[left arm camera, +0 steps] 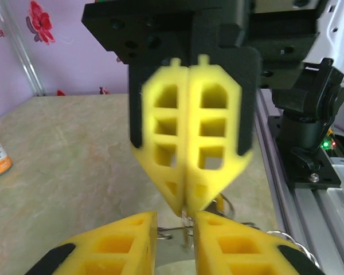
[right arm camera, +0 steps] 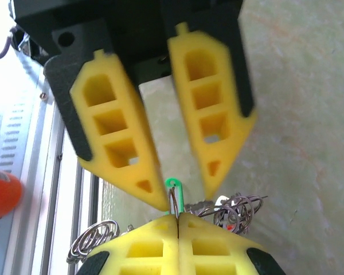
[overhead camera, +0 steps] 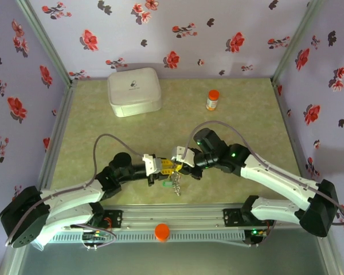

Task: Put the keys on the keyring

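Note:
Both grippers meet tip to tip over the table's near middle. My right gripper (overhead camera: pixel 176 166) (right arm camera: pixel 178 229) is shut on a thin wire ring (right arm camera: pixel 173 200) that runs through a green key tag (right arm camera: pixel 176 186). My left gripper (overhead camera: pixel 165 167) (left arm camera: pixel 176 240) faces it with a gap between its yellow fingers (left arm camera: pixel 112 243). The pinched ring (left arm camera: pixel 186 223) stands in that gap, close to one finger. The keys (overhead camera: pixel 175 183) dangle below the two grippers, and coiled wire loops (right arm camera: pixel 235 212) hang beside them. I cannot pick out the keyring among these loops.
A white lidded box (overhead camera: pixel 134 90) sits at the back left and an orange-capped bottle (overhead camera: pixel 212 99) at the back right. The metal rail (overhead camera: pixel 178 217) with an orange-capped bottle (overhead camera: pixel 161 231) runs along the near edge, just in front of the dangling keys.

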You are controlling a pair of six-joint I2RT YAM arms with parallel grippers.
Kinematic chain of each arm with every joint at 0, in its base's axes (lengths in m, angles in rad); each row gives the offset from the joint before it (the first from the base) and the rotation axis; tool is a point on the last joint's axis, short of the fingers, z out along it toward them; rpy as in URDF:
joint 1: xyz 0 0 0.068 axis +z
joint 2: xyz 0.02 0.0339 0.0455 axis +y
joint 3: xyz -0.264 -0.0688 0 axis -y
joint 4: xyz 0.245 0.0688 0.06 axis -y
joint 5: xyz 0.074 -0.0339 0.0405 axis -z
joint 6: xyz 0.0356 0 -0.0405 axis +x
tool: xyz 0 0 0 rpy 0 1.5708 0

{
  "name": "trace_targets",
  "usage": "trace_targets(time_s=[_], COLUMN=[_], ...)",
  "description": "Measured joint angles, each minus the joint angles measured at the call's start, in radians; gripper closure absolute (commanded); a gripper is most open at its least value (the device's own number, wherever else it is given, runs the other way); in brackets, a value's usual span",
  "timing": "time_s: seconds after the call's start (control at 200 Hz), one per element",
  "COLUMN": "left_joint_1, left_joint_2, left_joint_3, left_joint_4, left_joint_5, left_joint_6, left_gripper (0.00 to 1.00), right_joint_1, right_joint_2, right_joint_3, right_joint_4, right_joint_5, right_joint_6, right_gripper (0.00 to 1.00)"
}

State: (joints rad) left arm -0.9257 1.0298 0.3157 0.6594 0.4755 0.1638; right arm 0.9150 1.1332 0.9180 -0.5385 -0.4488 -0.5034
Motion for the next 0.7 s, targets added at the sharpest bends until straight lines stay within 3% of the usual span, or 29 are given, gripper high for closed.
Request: trace_targets(time_s=[0.195, 0.375, 0.7], left_joint_1=[-0.002, -0.002, 0.002], left_joint_2=[0.0, -0.015, -0.04], left_joint_3=[0.043, 0.049, 0.041], left_joint_4=[-0.112, -0.169, -0.183], left_joint_5=[-0.002, -0.005, -0.002], left_joint_6=[0.04, 0.054, 0.053], left_gripper=[0.79, 0.72, 0.71], right_joint_1=[0.028, 0.047, 0.05], right_joint_2=[0.045, 0.051, 0.051], right_joint_3=[0.059, 0.063, 0.063], right_joint_4=[-0.079, -0.088, -0.082], right_joint_5=[0.058, 0.096, 0.11], right_joint_6=[-0.043, -0.055, -0.055], right_gripper=[1.0, 1.0, 1.0])
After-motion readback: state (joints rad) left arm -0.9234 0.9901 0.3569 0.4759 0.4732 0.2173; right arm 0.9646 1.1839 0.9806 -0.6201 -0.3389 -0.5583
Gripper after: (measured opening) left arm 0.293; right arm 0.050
